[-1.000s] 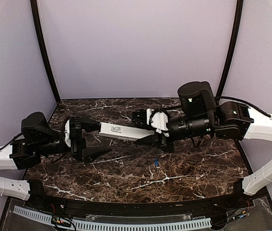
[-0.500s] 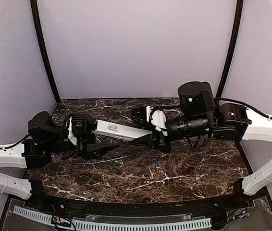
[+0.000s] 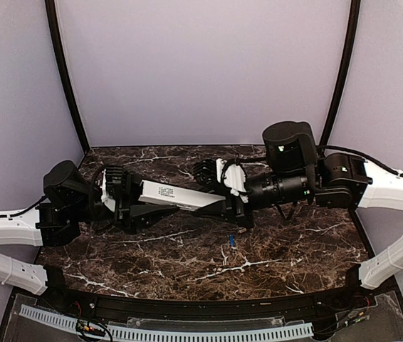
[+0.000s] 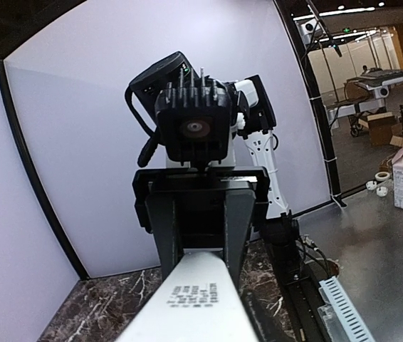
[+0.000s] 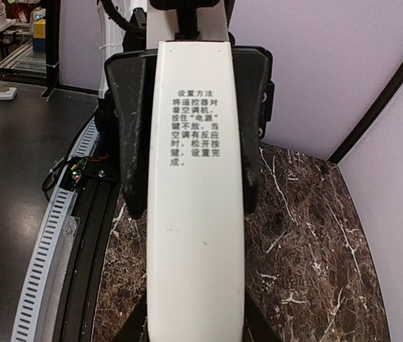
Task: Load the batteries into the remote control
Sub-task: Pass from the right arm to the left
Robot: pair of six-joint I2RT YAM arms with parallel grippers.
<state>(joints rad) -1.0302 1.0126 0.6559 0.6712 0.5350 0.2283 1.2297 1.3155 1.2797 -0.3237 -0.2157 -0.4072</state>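
The remote control (image 3: 180,195) is up in the air, over the middle of the table (image 3: 294,249). It is a bit closer to the back edge than to the front edge. It is long and white, and it lies flat from left to right, with one arm at each end.

The right pincer (image 3: 201,192) grips the right end of the remote control. One finger (image 4: 169,235) presses on each long side. The left wrist camera shows this well: the white bar runs straight in between the two dark fingers.

The left pincer (image 3: 144,201) is at the left end of the remote control. The right wrist camera shows its black fingers (image 5: 132,128), one on each side of the far end of the white bar. They sit very close to the bar. Nobody can tell from the pictures if they are squeezing it or are just next to it.

The side of the remote control that faces the right wrist camera has small black writing on it. No black part can be seen on the remote control from here.

One small blue battery (image 3: 231,242) lies on the table by itself. It is a little right of the middle and a bit nearer the front edge. It is below the right pincer, and nothing touches it.
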